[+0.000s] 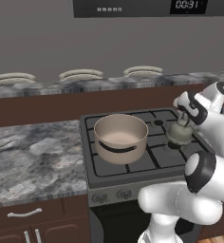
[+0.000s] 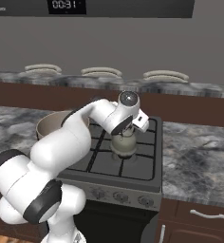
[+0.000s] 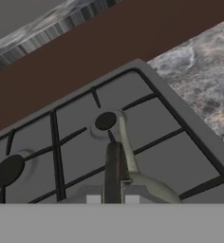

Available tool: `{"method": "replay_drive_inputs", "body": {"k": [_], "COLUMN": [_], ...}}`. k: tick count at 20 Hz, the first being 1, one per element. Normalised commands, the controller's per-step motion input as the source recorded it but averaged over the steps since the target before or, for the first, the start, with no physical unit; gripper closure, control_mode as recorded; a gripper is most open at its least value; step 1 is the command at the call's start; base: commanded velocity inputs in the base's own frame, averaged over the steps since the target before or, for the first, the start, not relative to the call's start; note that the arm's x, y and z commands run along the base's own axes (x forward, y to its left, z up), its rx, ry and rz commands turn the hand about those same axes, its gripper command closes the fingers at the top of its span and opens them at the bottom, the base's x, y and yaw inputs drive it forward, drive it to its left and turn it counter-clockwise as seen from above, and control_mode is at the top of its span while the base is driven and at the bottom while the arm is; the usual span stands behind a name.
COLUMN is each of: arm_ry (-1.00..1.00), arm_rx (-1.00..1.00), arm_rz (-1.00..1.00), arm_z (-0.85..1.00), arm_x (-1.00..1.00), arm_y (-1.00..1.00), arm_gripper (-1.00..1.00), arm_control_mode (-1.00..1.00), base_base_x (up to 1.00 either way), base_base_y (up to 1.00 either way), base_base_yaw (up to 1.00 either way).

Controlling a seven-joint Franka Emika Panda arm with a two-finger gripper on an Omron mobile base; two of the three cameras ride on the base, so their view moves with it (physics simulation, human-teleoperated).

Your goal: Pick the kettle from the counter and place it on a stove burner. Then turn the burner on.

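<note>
The small grey-green kettle [image 1: 179,133] [image 2: 124,144] is over the right side of the dark gas cooktop [image 1: 154,159], at or just above the grate; I cannot tell if it rests there. My gripper [image 1: 184,117] [image 2: 126,131] [image 3: 112,199] comes down from above and is shut on the kettle's thin dark handle [image 3: 112,173]. In the hand view the kettle's spout [image 3: 126,144] points toward a round black stove burner [image 3: 106,121], and a second burner [image 3: 8,171] lies to the left. The marbled counter [image 1: 33,156] [image 2: 199,152] flanks the stove on both sides.
A large tan pot [image 1: 121,137] [image 2: 50,124] stands on the stove's left burners, beside my arm. Knobs [image 1: 125,193] [image 2: 118,195] line the stove's front panel. Stool backs show behind the raised back ledge.
</note>
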Motion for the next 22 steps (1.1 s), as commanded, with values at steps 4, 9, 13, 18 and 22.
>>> {"method": "replay_drive_inputs", "body": {"k": [4, 9, 13, 18, 22], "arm_ry": [0.0, 0.0, 0.0, 0.0, 0.0], "arm_rx": [0.0, 0.0, 0.0, 0.0, 0.0], "arm_rz": [0.0, 0.0, 0.0, 0.0, 0.0], "arm_z": [-0.12, -0.13, -0.12, -0.13, -0.13], "arm_x": [0.03, 0.0, 0.03, 0.05, 0.02], "arm_y": [0.0, -0.03, 0.0, 0.0, 0.0], "arm_gripper": [1.0, 1.0, 1.0, 1.0, 1.0], "arm_control_mode": [-1.0, -1.0, -1.0, -1.0, -1.0], "base_base_x": [0.0, 0.0, 0.0, 0.0, 0.0], "base_base_y": [0.0, 0.0, 0.0, 0.0, 0.0], "base_base_yaw": [0.0, 0.0, 0.0, 0.0, 0.0]}}
